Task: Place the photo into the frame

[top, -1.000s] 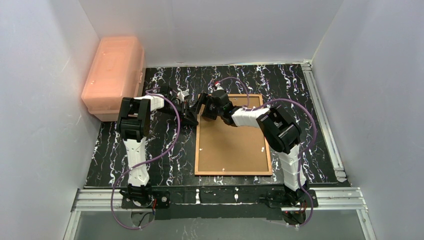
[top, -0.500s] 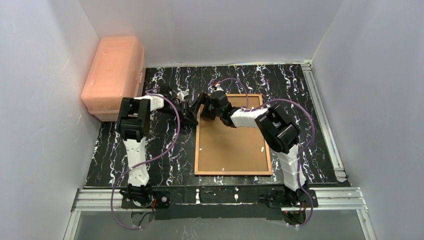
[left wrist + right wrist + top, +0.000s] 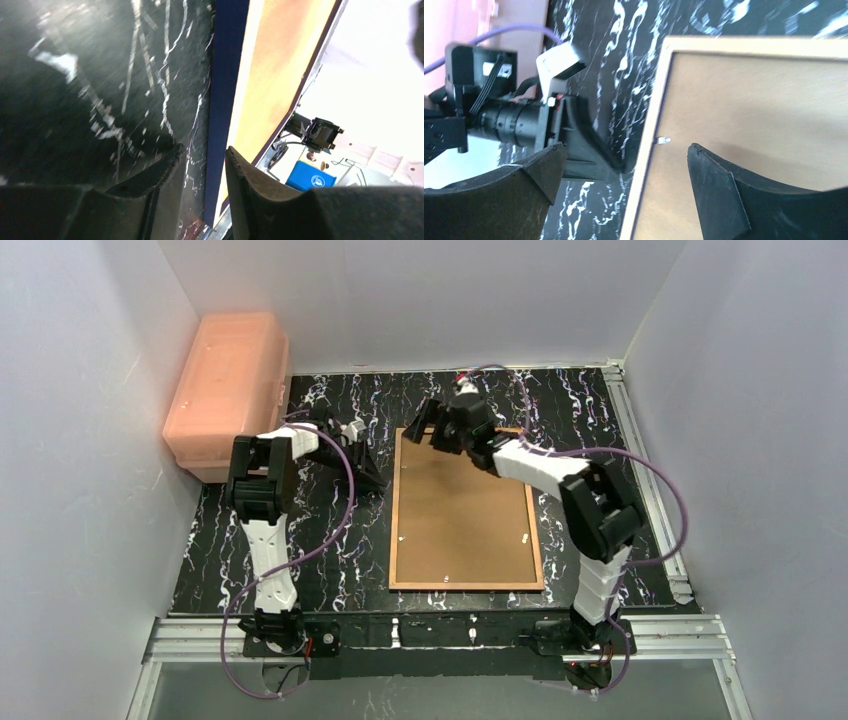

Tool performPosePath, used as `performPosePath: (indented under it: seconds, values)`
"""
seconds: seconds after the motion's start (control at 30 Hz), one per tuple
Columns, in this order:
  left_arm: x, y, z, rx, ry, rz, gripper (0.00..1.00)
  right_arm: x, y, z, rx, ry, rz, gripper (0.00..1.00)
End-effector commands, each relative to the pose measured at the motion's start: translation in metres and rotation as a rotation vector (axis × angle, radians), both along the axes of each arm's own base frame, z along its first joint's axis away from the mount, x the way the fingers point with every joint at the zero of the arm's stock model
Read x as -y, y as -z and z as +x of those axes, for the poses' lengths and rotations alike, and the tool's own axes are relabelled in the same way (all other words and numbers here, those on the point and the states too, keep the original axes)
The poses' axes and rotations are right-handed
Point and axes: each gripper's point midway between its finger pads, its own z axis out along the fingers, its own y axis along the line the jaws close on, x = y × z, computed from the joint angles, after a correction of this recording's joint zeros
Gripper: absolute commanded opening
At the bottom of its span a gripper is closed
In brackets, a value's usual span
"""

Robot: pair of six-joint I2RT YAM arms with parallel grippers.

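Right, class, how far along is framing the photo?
Looks done: the photo is hidden inside the frame, backing board on top. In hand: nothing; left gripper open at the frame's edge, right gripper open over its corner. Left: perhaps fastening the tab.

A translucent salmon-pink lidded box (image 3: 228, 390) sits at the far left corner of the black, white-veined worktop (image 3: 330, 550), against the wall.

Frame (image 3: 465, 510) on table (image 3: 560, 405), box (image 3: 225, 385) far left, left tool (image 3: 368, 468) at frame's left edge, right tool (image 3: 420, 426) over far corner
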Motion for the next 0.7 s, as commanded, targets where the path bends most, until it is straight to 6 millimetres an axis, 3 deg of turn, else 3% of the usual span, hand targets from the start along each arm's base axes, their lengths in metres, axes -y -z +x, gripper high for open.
performPosePath:
  seconds: [0.0,0.1,0.17,0.37,0.43,0.47,0.57,0.67]
  values:
    - [-0.027,-0.044,-0.001,0.085,-0.010,0.064,0.36,0.063,-0.043,0.016,0.117,0.078,-0.244,0.99]
    - [-0.044,-0.061,-0.012,0.098,-0.004,0.098,0.41,0.089,-0.051,0.010,0.121,0.087,-0.430,0.99]
    - [-0.056,-0.073,-0.022,0.106,-0.002,0.131,0.42,0.089,-0.047,-0.004,0.112,0.054,-0.534,0.99]
    - [-0.101,-0.111,-0.043,0.194,-0.018,0.277,0.44,0.039,-0.001,-0.076,0.046,-0.139,-0.670,0.99]
    - [-0.113,-0.122,-0.051,0.220,-0.025,0.336,0.48,0.016,0.006,-0.097,0.054,-0.190,-0.656,0.97]
    - [-0.121,-0.130,-0.056,0.247,-0.033,0.377,0.57,0.004,0.011,-0.105,0.058,-0.214,-0.655,0.96]
    - [-0.136,-0.138,-0.068,0.281,-0.051,0.445,0.62,-0.023,0.013,-0.124,0.069,-0.262,-0.657,0.94]
    - [-0.144,-0.146,-0.081,0.294,-0.070,0.478,0.65,-0.037,0.027,-0.130,0.064,-0.274,-0.698,0.90]
